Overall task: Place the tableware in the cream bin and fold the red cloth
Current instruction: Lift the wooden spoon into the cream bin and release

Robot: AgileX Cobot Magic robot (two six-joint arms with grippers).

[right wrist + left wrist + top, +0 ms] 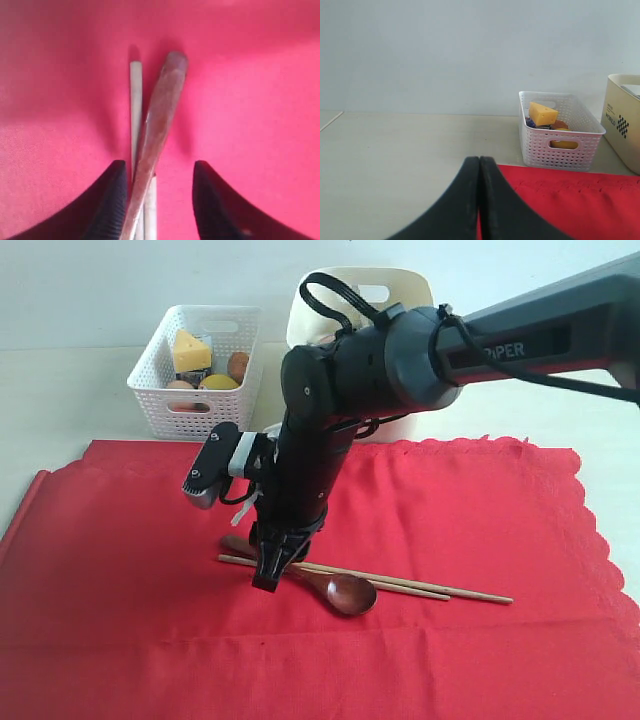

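Red cloth (450, 520) over pale tabletop (60, 410), blank white wall (100, 280) behind; right hand (159, 166) spread astride spoon (160, 115), left hand (479, 161) closed, empty.

exterior view angled down over the cloth (450, 640), left wrist low, level, sharing the white basket (200, 412), right wrist close above the spoon (152, 145)

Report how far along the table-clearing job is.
Not quite done: only the brown wooden spoon and thin wooden chopsticks lie on the bright red cloth; the tall cream bin hides its inside. In hand: the right hand stands open astride the spoon's handle and the chopsticks, not gripping. Left: bin both, then fold the cloth, which lies spread flat.
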